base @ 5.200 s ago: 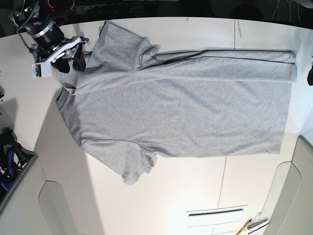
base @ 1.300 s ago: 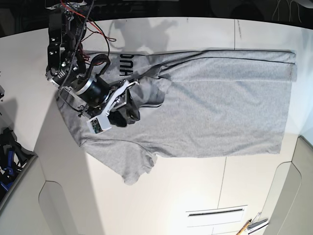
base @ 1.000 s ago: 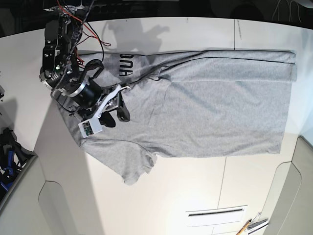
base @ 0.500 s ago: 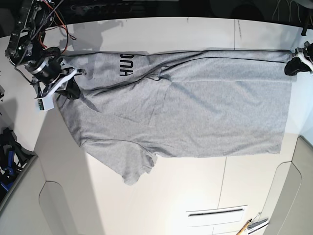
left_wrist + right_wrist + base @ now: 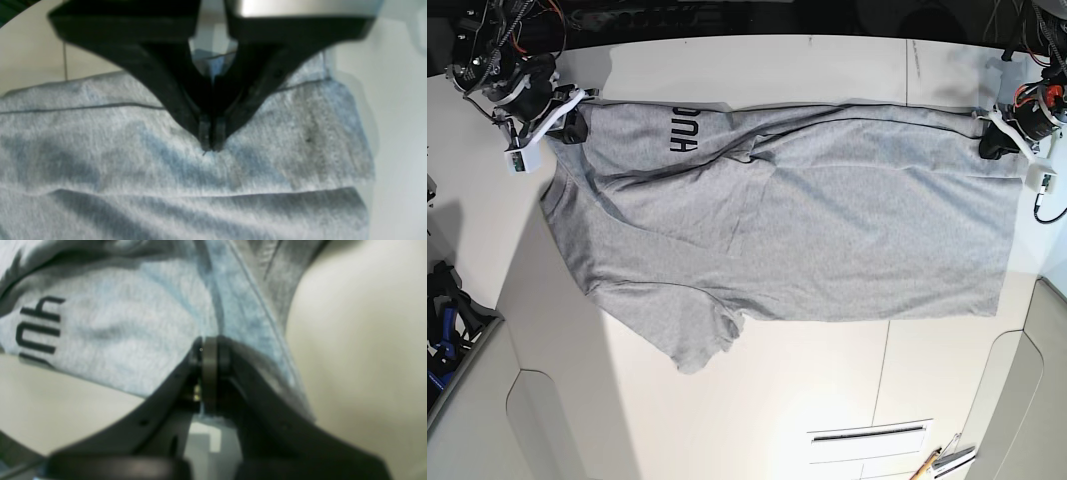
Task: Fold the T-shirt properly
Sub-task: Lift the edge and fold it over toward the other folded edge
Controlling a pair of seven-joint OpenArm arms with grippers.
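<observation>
While the T-shirt (image 5: pixel 797 220) lies spread across the white table (image 5: pixel 827 380), black lettering at upper left, the right gripper (image 5: pixel 570 127) is clamped on its upper-left corner; the left gripper (image 5: pixel 993 146) is pinched shut on the upper-right hem edge.

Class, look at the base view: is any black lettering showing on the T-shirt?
Yes: black capital letters show on the folded-over strip of the T-shirt near the right gripper.
</observation>
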